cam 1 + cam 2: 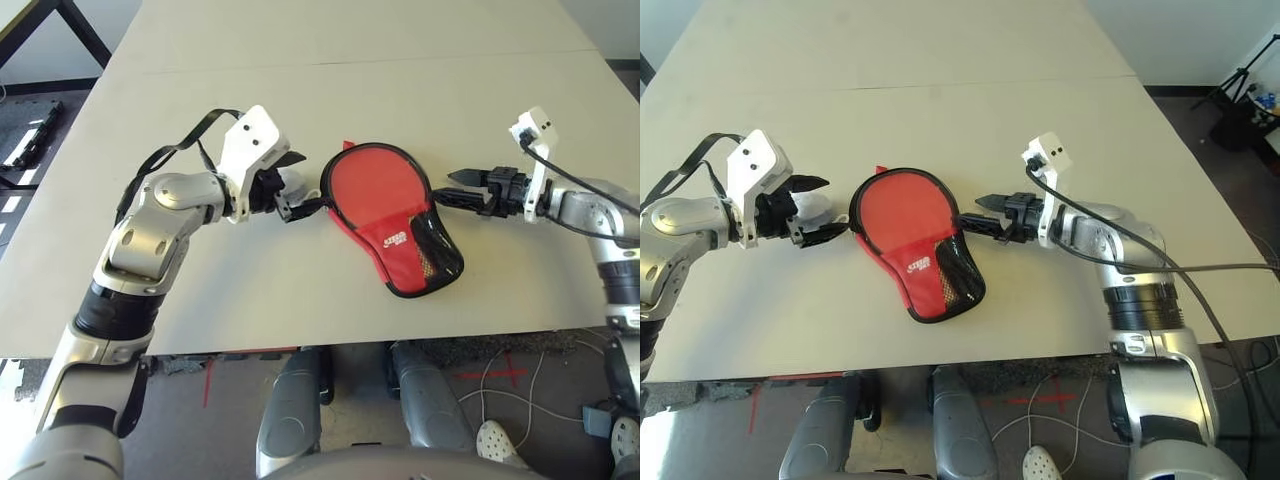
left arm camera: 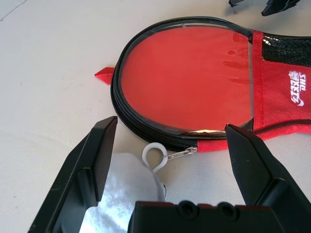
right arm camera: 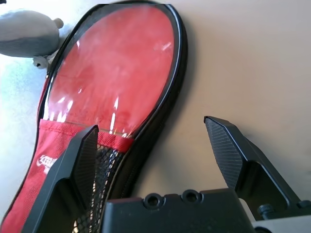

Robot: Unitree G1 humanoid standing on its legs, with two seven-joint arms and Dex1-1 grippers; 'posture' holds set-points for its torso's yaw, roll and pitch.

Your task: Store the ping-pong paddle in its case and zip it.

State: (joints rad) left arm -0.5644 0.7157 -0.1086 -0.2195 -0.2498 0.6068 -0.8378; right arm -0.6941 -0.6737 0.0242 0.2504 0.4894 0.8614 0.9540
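The case [image 1: 402, 238] lies flat mid-table, its red logo end and black mesh panel toward me. Through its clear plastic half shows the red face of the ping-pong paddle [image 2: 184, 77]; the handle is hidden under the fabric. The black zipper runs open around the round end to a metal pull [image 2: 182, 153], which carries a white ring [image 2: 154, 153] and a grey-white plush toy [image 1: 291, 184]. My left gripper [image 1: 296, 188] is open at the case's left side, with the plush lying loose between its fingers. My right gripper [image 1: 447, 188] is open just off the case's right edge, holding nothing.
The beige table [image 1: 330, 110] stretches far back with bare room behind the case, and a seam crosses it. Its front edge [image 1: 300, 350] runs close to the case. A black frame [image 1: 60, 30] stands on the floor at the far left, a tripod [image 1: 1245, 90] at the far right.
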